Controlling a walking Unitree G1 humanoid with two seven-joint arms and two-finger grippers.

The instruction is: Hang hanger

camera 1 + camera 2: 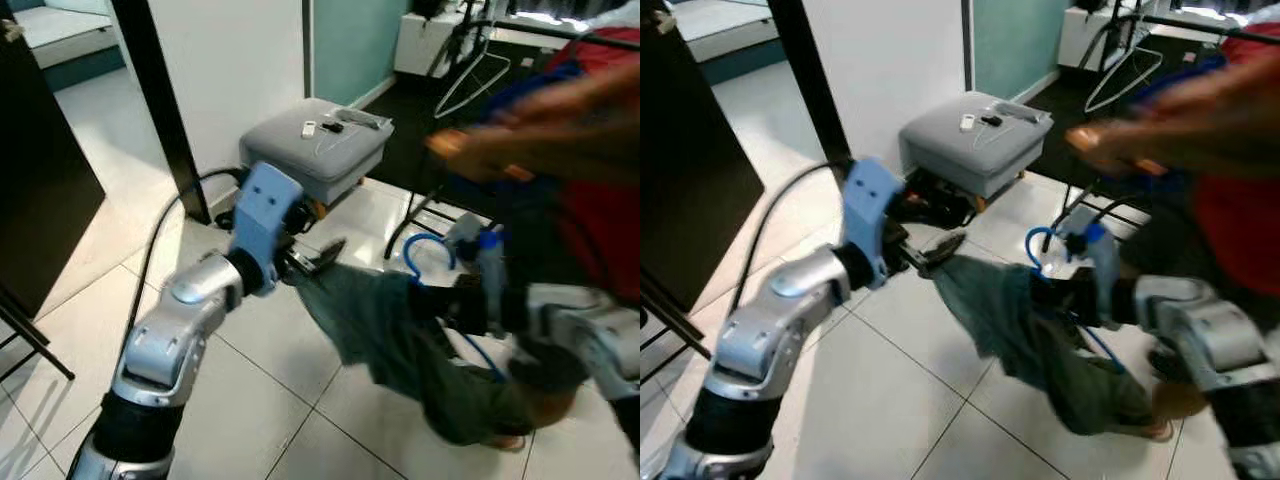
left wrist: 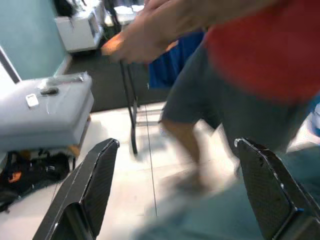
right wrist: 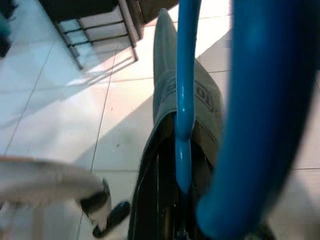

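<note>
Hanger, blue, draped in grey-green cloth; right tool clamps it, left tool spread wide.

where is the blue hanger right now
In the eye views the blue plastic hanger is at the right gripper, carrying the grey-green garment above the white tiled floor.

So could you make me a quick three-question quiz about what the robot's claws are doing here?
1. True or false: the grey-green garment lies folded on the grey ottoman.
2. Which claw grips the blue hanger? A left, B right.
3. Fill in: the left claw is ___ in its wrist view.

Key: 1 false, it hangs between the left claw and the right claw. 2 B. 3 open.
</note>
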